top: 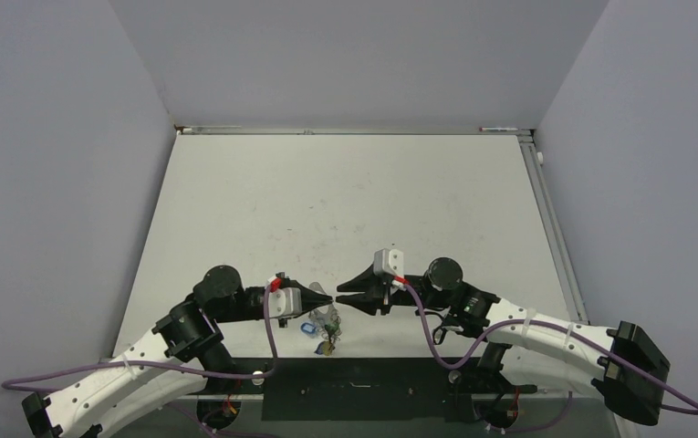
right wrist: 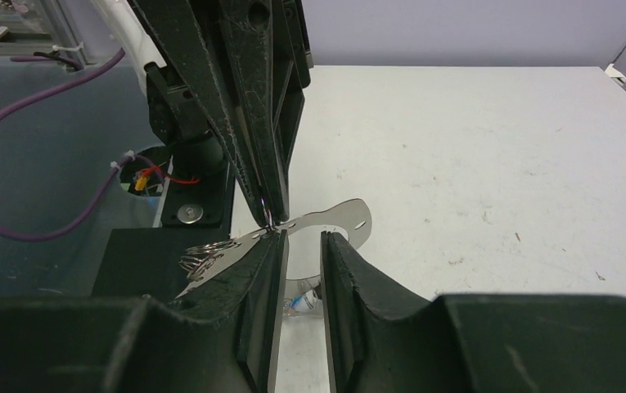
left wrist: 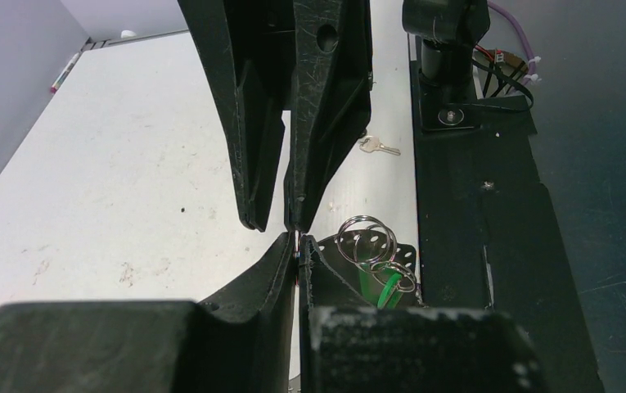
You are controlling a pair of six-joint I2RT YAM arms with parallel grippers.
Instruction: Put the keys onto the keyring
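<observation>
Top view overlooks the table (top: 345, 182); both wrist views closely face each other.

Bench (top: 354, 201) white with grey scuffs and dark specks. Left end effector (top: 325, 298) and right end effector (top: 343, 294) black. Arms (top: 135, 356) white, black joints. Cables (top: 98, 370) purple. Keyring (right wrist: 334, 214) silver. Keys (left wrist: 379, 147) silver. Tags green (left wrist: 385, 288) and blue (top: 308, 327). Walls (top: 53, 137) pale grey.

The keyring (right wrist: 330, 214) is sitting at the tips of the left end effector (top: 329, 298), above the near middle of the surface (top: 345, 201). The right end effector (top: 339, 293) is facing the keyring from its right, just beside it. The keys (top: 323, 330) are clustering below the keyring, and a single key (left wrist: 379, 147) is lying farther right.
</observation>
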